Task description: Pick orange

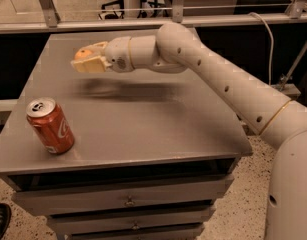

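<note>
The end effector (82, 60) is closed around the orange (84, 53) — the fruit shows between its pale fingers, above the far left part of the grey counter (163, 124), a shadow beneath it. A red soda can (50, 127) stands near the front left corner, well apart.

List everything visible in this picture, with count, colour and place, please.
small round orange fruit: one, orange, in the end effector above the table's far left.
red metal soda can: one, red, standing near the table's front left edge.
grey table with drawers: one, grey, centre.
black shoe: one, black, floor, bottom left.
end effector: one, cream, shut on the fruit, above the table.
white robot arm: one, white, reaching from the right.
</note>
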